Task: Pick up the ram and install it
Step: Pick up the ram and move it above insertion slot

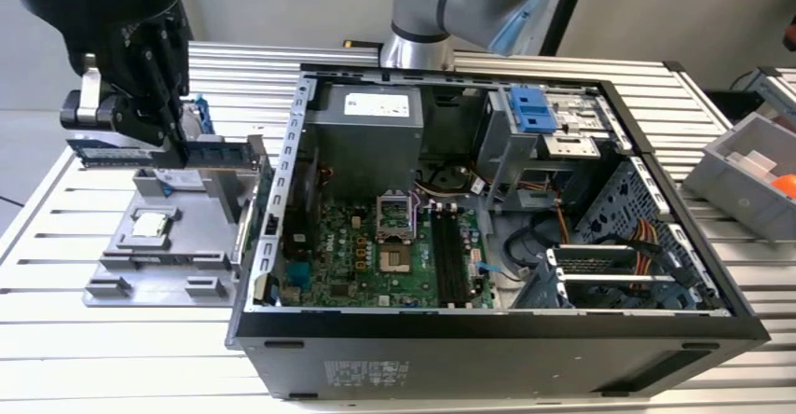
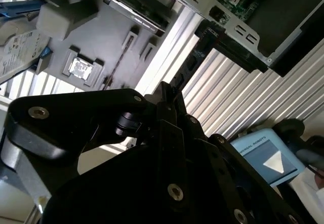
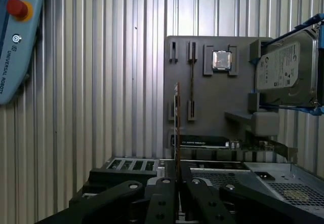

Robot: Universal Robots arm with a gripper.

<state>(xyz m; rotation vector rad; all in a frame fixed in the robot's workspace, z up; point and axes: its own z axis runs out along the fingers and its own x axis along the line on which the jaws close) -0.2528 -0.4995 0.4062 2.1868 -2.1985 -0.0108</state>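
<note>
Gripper (image 1: 134, 139) hangs pointing down at the exterior view's left, fingers clamped on the ram (image 1: 110, 156), which is held above the gray parts holder (image 1: 125, 279). In the first wrist view the ram (image 3: 176, 117) stands edge-on between the fingertips. Further right lies the open computer case (image 1: 498, 335), its motherboard's black slots (image 1: 454, 255) well apart from the ram.

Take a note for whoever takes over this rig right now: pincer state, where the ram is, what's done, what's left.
Pincer: shut on the ram, seen edge-on between its fingers in the first wrist view.
Ram: held above the grey holder tray, at the exterior view's left of the open computer case.
Done: the ram is picked up.
Left: installing; it is not yet in the motherboard's black slots.
</note>
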